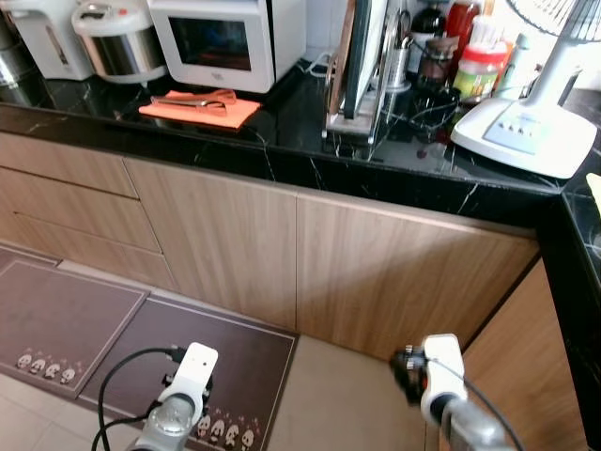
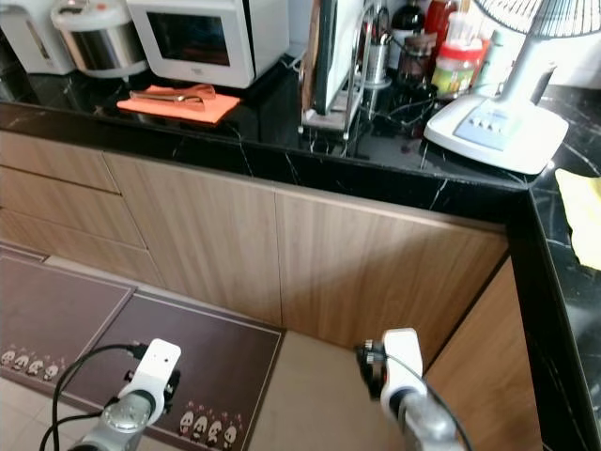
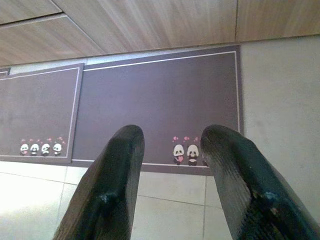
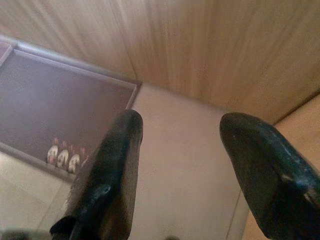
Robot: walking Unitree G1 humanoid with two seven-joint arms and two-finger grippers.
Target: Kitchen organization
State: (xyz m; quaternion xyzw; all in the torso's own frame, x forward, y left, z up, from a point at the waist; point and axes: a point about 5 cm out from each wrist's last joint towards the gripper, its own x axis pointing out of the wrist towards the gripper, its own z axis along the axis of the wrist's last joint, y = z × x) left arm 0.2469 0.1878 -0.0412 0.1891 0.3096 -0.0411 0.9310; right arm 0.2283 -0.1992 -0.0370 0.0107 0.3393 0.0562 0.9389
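While your left end effector [image 3: 170, 185] and right end effector [image 4: 182, 185] are hanging open and empty above the floor, the orange cloth [image 1: 199, 109] is lying up on the surface [image 1: 282, 132], forward-left, nearer your left arm.

Left gripper [image 3: 170, 145], right gripper [image 4: 182, 135]: arms low, jaws apart.

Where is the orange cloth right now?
In the left eye view, the orange cloth lies on the black countertop, left of centre, just in front of the white microwave.
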